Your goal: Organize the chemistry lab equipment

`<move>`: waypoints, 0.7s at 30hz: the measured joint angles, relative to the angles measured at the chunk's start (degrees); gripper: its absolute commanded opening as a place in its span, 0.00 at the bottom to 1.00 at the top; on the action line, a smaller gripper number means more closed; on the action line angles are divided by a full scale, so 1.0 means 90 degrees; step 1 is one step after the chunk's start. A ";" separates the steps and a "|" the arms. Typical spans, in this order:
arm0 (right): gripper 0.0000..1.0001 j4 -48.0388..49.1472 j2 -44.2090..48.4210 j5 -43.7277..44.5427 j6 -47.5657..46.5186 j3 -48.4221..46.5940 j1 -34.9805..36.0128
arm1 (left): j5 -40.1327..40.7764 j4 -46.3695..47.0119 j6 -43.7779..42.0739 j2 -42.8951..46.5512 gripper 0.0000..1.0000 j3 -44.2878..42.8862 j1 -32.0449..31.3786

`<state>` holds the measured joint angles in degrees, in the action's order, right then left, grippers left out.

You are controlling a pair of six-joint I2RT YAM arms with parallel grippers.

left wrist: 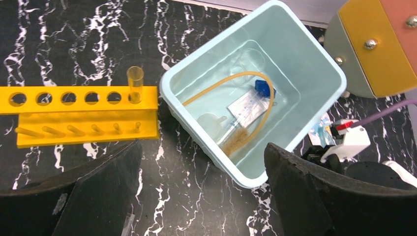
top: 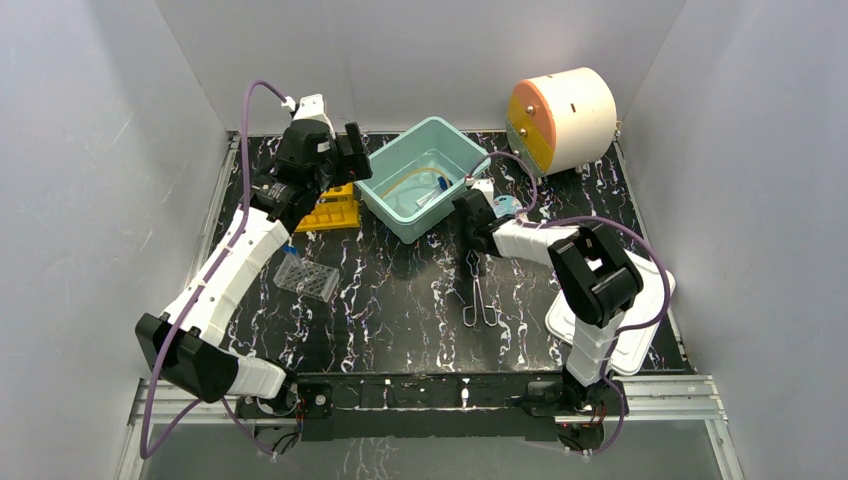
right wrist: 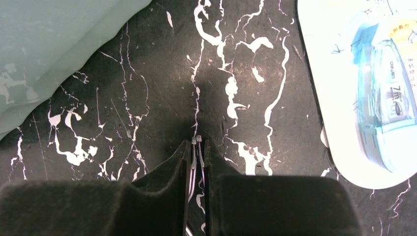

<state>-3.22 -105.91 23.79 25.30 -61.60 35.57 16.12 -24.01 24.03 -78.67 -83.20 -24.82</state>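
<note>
My right hand [right wrist: 196,147] is closed on the thin end of the wire clip [top: 474,280], low over the table [top: 400,300] and just beside the near corner of the teal bin [top: 385,195]. I take it at this tip because the two wires run together there and fit between my pads. The looped ends trail back toward my base and seem to lie flat on the table. I cannot tell whether the tip has come off the surface yet. A white card [right wrist: 344,113] with a blue packaged item lies close on the other side, so I grip narrow to avoid catching it.

My left hand [left wrist: 201,162] hangs wide open and empty above the bin, out of the way. Under it, the amber tubing [left wrist: 221,83] curls round a blue-capped tube [left wrist: 248,105], both already inside. The yellow rack [left wrist: 74,105] sits just beside the bin with one tube [left wrist: 134,81] upright in its end hole. The clip likely goes into the bin next.
</note>
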 measured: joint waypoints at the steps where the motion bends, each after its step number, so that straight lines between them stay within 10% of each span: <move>1: 0.00 0.0005 0.0027 -0.0015 0.0000 0.0029 -0.0002 | -0.0061 0.0007 -0.0039 0.0000 0.94 0.0000 -0.0017; 21: 0.00 -0.0338 0.3208 -0.1362 0.0464 0.0843 -0.1195 | -0.2732 0.1168 -0.0466 -0.0389 0.93 0.0673 -0.0942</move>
<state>-6.26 -77.03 11.53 29.47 -54.02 24.82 -8.47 -13.50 19.84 -82.17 -77.14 -33.30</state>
